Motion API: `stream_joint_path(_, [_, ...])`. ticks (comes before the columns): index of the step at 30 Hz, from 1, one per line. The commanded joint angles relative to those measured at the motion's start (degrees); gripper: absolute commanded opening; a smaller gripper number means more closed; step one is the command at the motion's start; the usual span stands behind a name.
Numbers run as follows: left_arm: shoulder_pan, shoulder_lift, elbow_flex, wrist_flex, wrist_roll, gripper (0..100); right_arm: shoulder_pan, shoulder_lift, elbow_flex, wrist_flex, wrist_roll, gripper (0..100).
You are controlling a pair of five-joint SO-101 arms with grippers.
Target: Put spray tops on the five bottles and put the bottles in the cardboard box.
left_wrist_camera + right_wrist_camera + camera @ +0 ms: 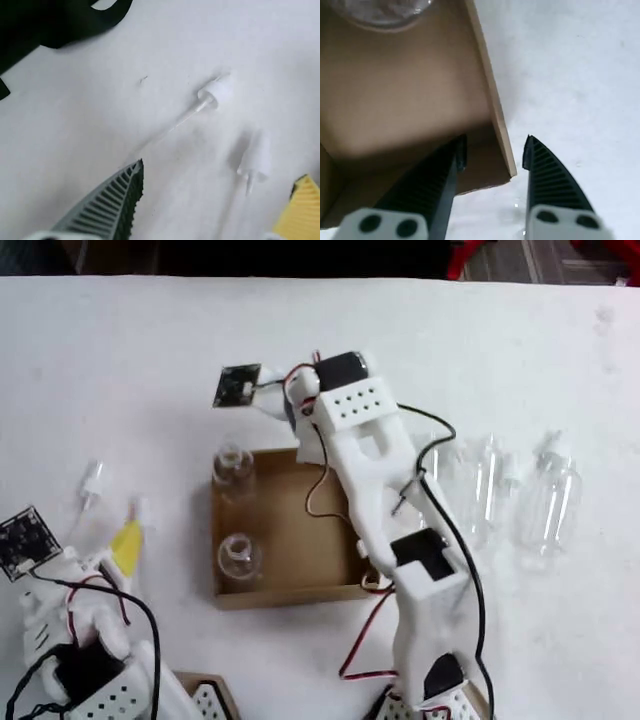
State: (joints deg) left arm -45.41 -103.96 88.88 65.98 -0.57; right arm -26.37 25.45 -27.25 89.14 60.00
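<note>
The cardboard box lies at the table's middle with two clear, topless bottles standing in it, one at its far left corner and one near its front left. My right gripper is open, one finger inside the box and one outside its wall at a corner. A bottle stands just ahead of it. Two white spray tops lie on the table in front of my open left gripper, which holds nothing. They also lie left of the box.
Three clear bottles lie on the table right of the box. The right arm stretches over the box's right side. A dark shape sits at the table's edge.
</note>
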Motion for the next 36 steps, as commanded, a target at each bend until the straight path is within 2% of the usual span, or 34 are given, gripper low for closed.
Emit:
stream_joint_path(1, [0.13, -0.57, -0.44, -1.41, 0.79, 42, -0.66, 1.10, -0.44, -3.03, 0.97, 15.9])
stream_joint_path(12, [0.13, -0.57, -0.44, -1.41, 0.79, 42, -1.27, 5.76, -0.53, -6.81, 1.23, 15.6])
stream_joint_path(18, [0.13, -0.57, -0.44, -1.41, 0.79, 42, 0.57, 8.13, -0.53, -10.15, 0.79, 0.9])
stream_joint_path(20, [0.13, -0.57, -0.35, -1.41, 0.79, 42, 1.36, 8.48, -0.53, -10.68, 0.79, 3.2])
stream_joint_path(36, [0.22, -0.57, -0.35, -1.49, 0.79, 42, 5.14, 8.75, -0.53, -18.95, 1.14, 1.7])
